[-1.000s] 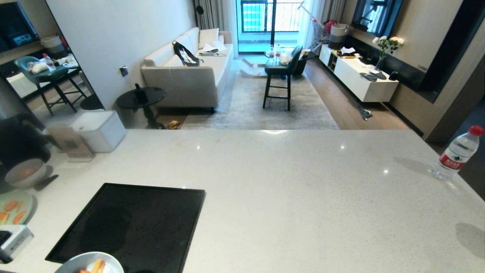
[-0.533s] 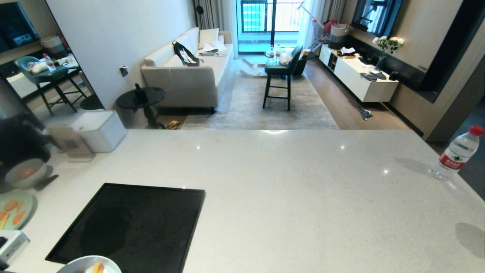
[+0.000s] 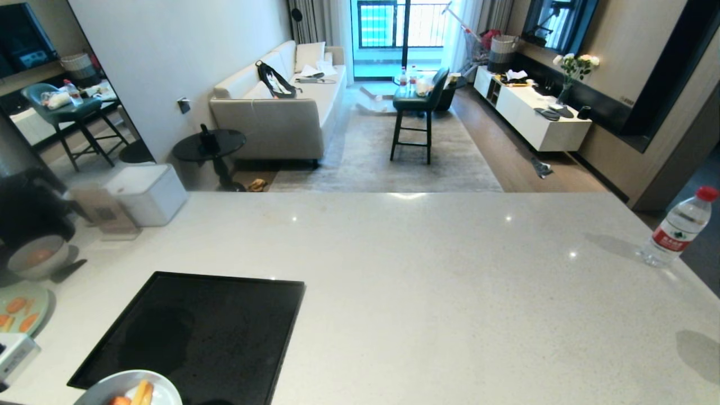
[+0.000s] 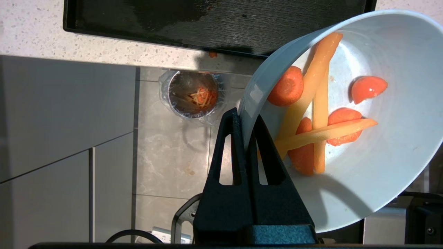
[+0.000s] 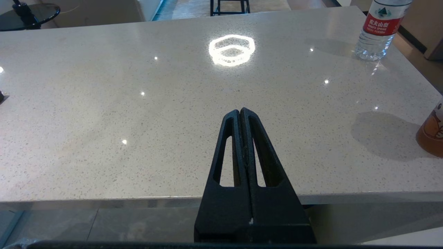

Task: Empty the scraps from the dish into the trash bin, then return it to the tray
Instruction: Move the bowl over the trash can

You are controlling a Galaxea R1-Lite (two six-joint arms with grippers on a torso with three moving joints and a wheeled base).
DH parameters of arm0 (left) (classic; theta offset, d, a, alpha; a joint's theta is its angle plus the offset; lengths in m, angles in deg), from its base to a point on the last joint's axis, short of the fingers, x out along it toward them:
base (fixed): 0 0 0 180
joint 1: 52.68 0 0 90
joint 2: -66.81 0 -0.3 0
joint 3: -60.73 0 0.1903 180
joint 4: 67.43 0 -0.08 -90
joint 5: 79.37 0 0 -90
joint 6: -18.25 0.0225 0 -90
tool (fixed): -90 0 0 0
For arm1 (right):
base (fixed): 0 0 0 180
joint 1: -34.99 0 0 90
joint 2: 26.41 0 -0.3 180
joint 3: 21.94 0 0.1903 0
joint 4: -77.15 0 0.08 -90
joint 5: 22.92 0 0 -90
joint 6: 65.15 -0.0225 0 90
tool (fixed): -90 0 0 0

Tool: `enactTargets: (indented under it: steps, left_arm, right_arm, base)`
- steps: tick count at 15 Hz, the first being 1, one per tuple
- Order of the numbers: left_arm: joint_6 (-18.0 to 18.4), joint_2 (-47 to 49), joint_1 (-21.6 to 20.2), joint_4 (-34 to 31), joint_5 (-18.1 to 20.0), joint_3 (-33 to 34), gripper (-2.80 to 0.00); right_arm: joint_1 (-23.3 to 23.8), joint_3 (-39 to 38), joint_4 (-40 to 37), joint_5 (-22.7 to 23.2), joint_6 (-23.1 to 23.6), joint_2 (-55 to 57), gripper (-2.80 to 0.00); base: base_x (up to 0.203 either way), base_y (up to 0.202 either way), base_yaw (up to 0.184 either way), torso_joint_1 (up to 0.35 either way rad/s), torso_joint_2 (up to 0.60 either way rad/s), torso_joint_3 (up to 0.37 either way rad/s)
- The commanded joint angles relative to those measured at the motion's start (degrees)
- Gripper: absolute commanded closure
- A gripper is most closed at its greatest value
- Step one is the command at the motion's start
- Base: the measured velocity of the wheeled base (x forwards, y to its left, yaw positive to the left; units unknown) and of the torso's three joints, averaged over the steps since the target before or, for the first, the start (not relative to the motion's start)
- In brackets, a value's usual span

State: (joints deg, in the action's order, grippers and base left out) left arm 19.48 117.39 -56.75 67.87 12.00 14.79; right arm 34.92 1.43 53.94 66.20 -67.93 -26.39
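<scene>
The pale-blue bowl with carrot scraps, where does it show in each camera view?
Head view: the bowl sits at the bottom edge, left of centre.
Left wrist view: bowl fills the right, its rim pinched by the left tool.
Right wrist view: not in it.
Shared landmark: the black tray.

In the head view the bowl [image 3: 130, 389] is cut off by the bottom edge at lower left, and a green plate [image 3: 21, 313] runs off the left edge. In the left wrist view the bowl's right side leaves the frame, the end effector [image 4: 246, 121] hides part of its rim, and the tray [image 4: 214, 24] is cropped at the top. At the right edge of the right wrist view only a sliver of an orange bottle [image 5: 432, 133] shows.
</scene>
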Motion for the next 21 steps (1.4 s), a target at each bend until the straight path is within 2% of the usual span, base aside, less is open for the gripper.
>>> enactTargets:
  steps: [1, 18, 21]
  left_arm:
    - [0.09, 0.22, 0.03, -0.20, 0.03, 0.15, 0.00]
    - [0.09, 0.05, 0.21, -0.26, 0.12, 0.52, 0.00]
    - [0.02, 0.05, 0.46, -0.29, 0.12, 0.60, 0.00]
  right_arm:
    - [-0.01, 0.00, 0.02, 0.00, -0.02, -0.02, 0.00]
    - [-0.01, 0.00, 0.02, 0.00, -0.02, -0.02, 0.00]
    - [-0.01, 0.00, 0.02, 0.00, -0.02, -0.02, 0.00]
  base:
    - [0.000, 0.000, 0.000, 0.000, 0.00, 0.000]
    - [0.000, 0.000, 0.000, 0.000, 0.00, 0.000]
    - [-0.136, 0.000, 0.001, 0.005, 0.00, -0.003]
